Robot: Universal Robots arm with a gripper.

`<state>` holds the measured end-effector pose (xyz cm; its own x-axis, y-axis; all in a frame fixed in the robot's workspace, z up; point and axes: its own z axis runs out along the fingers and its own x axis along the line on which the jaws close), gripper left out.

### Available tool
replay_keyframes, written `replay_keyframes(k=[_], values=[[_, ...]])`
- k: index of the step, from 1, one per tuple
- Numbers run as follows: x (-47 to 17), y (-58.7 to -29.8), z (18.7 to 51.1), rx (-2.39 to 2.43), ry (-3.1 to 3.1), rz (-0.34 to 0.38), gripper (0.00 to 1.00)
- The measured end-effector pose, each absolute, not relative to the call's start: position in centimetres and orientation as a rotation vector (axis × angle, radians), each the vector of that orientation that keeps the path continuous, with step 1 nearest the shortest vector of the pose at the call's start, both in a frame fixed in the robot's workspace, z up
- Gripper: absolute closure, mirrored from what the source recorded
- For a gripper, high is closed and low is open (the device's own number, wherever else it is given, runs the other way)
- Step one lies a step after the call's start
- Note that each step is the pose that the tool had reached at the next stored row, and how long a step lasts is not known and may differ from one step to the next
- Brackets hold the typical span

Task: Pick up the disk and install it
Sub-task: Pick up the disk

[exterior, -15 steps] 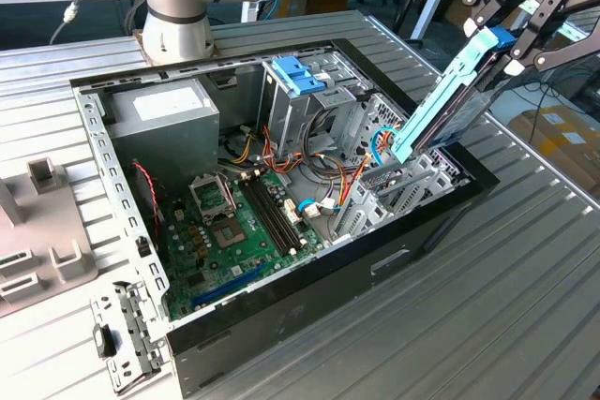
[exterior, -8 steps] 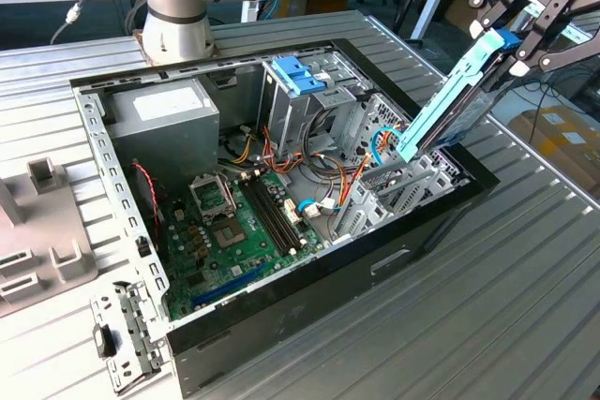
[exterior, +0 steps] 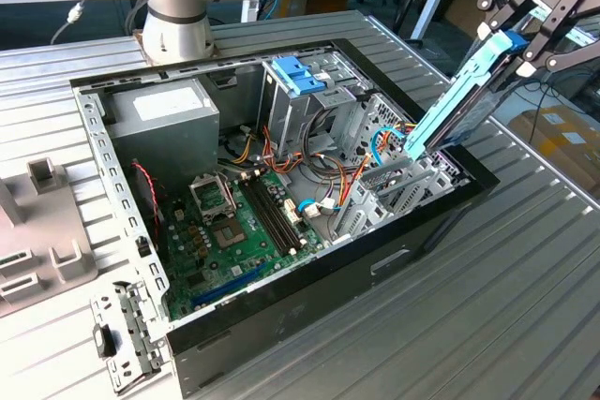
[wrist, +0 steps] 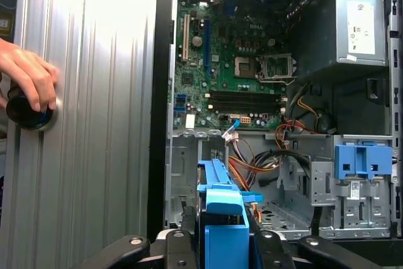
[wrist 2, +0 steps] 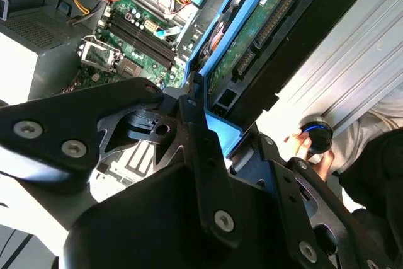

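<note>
High on the exterior view's right, the gripper (exterior: 514, 49) has its jaws clamped on the disk (exterior: 459, 110) near its upper end. The disk hangs steeply tilted, with its lower end over the right side of the open computer case (exterior: 375, 264), just above the metal drive cage and loose cables. The grey power supply (exterior: 164, 114) sits toward the upper left, with the green motherboard (exterior: 234, 231) below it. In the first wrist view a person's hand (wrist: 28, 80) rests on a round black knob (wrist: 25, 114) on the ribbed desk (wrist: 101, 124).
</note>
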<state>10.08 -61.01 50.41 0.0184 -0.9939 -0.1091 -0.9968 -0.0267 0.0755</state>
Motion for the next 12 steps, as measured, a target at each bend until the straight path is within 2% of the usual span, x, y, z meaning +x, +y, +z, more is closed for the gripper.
replay_keyframes(k=[12], values=[[11.3,-61.9,49.9,-2.228,2.179,0.211,0.63]])
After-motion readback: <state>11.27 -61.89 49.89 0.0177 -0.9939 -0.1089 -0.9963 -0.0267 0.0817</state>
